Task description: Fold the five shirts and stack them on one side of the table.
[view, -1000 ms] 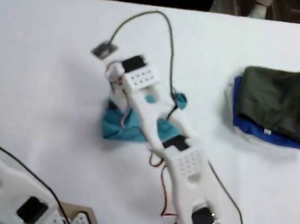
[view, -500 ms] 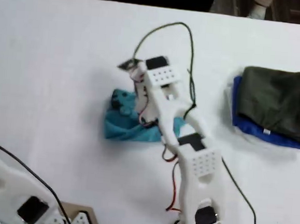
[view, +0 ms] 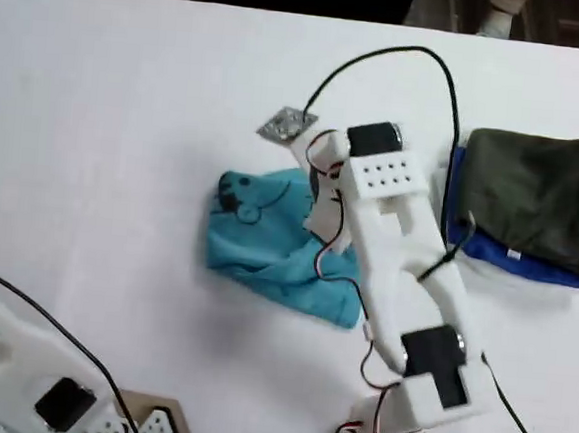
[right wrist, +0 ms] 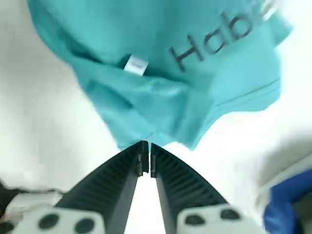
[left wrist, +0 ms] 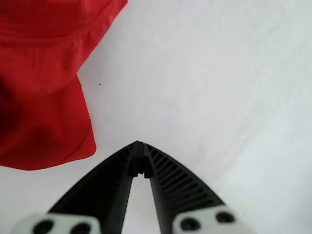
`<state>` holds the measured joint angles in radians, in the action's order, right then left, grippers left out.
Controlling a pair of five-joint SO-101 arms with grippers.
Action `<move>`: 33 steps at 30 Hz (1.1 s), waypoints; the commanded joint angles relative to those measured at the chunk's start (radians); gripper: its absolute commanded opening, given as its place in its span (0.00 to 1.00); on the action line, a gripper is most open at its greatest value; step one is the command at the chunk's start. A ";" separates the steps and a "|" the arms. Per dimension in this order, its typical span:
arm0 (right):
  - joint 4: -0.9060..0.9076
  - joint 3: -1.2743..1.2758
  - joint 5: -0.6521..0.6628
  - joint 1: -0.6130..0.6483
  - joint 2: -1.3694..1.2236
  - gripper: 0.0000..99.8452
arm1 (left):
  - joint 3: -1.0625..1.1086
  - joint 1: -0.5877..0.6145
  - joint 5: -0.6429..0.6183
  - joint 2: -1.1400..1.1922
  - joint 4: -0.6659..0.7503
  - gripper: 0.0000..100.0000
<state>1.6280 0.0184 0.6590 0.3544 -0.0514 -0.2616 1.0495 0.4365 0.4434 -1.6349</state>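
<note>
A teal shirt [view: 268, 240] lies loosely bunched in the middle of the white table [view: 107, 112]. My right arm [view: 397, 255] leans over its right part. In the right wrist view my right gripper [right wrist: 145, 160] is shut on the hem of the teal shirt [right wrist: 161, 73]. A stack of folded shirts sits at the right edge, with a dark green shirt [view: 542, 191] on top of a blue shirt [view: 488, 247]. My left gripper [left wrist: 141, 161] is shut on nothing, just above bare table beside a red shirt [left wrist: 41, 78].
My left arm [view: 17, 366] lies at the near left corner of the table. A black cable [view: 422, 66] loops up from the right arm's wrist. Wide bare table lies to the left and at the back.
My right arm has swung to the right, toward the stack, pulling the teal shirt along and stretching it out. The left arm has stayed where it was.
</note>
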 commanded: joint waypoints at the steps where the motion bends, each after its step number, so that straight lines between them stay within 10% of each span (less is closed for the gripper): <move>1: -0.163 0.026 -0.091 -0.008 0.061 0.02 | -0.004 -0.032 0.003 -0.064 0.008 0.03; 8: -0.371 0.118 -0.163 -0.008 -0.150 0.02 | -0.002 -0.044 0.003 -0.064 0.032 0.03; 25: 0.028 0.126 -0.043 -0.021 -0.205 0.02 | -0.002 -0.044 0.003 -0.063 0.069 0.03; 33: -0.170 0.091 -0.048 -0.130 0.002 0.02 | -0.002 -0.044 0.003 -0.063 0.069 0.03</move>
<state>1.5742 0.1488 0.6590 0.2793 -0.1619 -0.2585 1.0127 0.4365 0.4434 -1.5766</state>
